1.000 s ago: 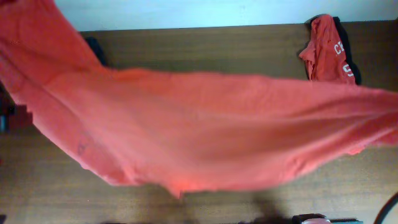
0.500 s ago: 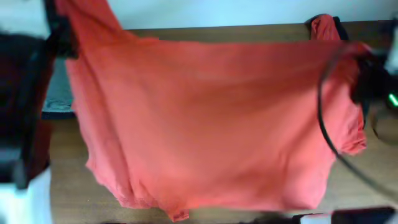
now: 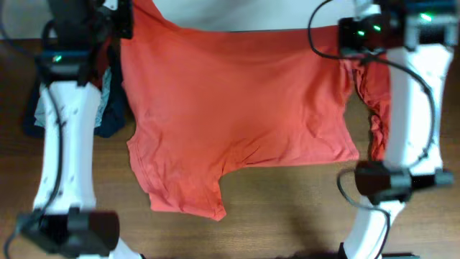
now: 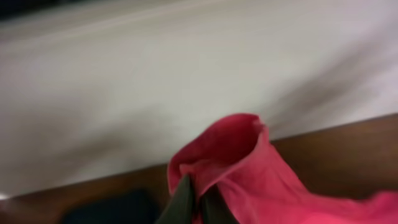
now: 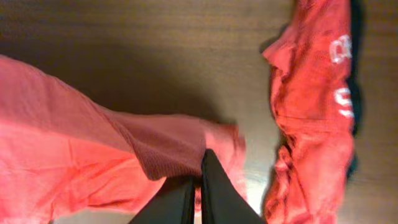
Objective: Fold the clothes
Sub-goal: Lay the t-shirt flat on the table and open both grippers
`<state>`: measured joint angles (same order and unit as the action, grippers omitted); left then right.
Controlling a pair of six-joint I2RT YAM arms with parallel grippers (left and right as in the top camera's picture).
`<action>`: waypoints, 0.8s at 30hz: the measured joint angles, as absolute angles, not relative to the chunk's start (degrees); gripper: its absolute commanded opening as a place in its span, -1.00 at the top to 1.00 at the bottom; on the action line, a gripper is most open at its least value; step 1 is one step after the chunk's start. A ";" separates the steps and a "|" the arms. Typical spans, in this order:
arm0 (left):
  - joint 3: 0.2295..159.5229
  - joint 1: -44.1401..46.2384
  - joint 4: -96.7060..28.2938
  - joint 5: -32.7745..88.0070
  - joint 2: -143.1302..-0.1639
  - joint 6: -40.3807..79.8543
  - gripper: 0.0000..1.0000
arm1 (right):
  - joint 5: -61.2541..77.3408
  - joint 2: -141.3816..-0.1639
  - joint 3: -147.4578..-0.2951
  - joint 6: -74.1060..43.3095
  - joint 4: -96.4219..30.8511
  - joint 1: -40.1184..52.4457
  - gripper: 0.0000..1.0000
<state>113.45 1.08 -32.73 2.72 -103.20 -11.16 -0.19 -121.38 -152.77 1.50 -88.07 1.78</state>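
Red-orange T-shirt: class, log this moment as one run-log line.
red-orange T-shirt: stretched over table, unfolded | left gripper: shut on T-shirt | right gripper: shut on T-shirt | lettered red shirt: crumpled near right gripper

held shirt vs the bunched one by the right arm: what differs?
Pose: the held shirt is spread wide; the bunched shirt lies crumpled.
Grip: the left gripper and right gripper each pinch the held shirt; no gripper holds the bunched shirt.
Print: white lettering shows on the bunched shirt, none on the held shirt.
Both are red-orange.
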 measured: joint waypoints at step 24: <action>113.32 2.83 2.02 3.03 -135.68 -10.72 0.97 | 2.90 -152.09 -152.57 0.10 -49.54 1.74 0.76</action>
<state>113.32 2.83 2.02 3.03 -135.68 -10.72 2.90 -152.09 -152.57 0.10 -49.54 1.74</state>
